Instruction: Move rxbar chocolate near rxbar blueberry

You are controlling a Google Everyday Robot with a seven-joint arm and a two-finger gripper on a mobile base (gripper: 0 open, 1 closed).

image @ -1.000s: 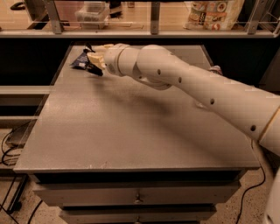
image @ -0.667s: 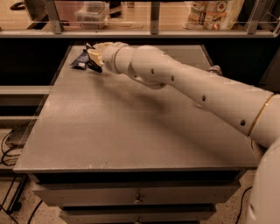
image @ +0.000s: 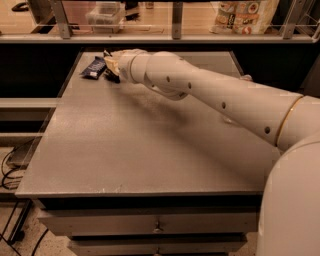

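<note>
The rxbar blueberry (image: 93, 67), a dark navy-blue wrapper, lies flat at the far left corner of the grey table (image: 130, 150). My gripper (image: 112, 65) is right beside it on its right, low over the table, at the end of the white arm (image: 210, 100) that reaches in from the right. The rxbar chocolate is mostly hidden by the gripper. Only a dark edge (image: 113, 77) shows just below it, touching or very close to the navy wrapper.
A shelf rail (image: 170, 37) runs behind the table, with a clear plastic box (image: 105, 15) and snack bags (image: 245, 15) behind it. Cables (image: 12, 165) lie on the floor at the left. Drawers (image: 157, 225) are under the table front.
The gripper has shifted slightly toward the far edge and stays next to the navy wrapper. The upper arm has swung nearer to the camera. The navy wrapper has not moved.
</note>
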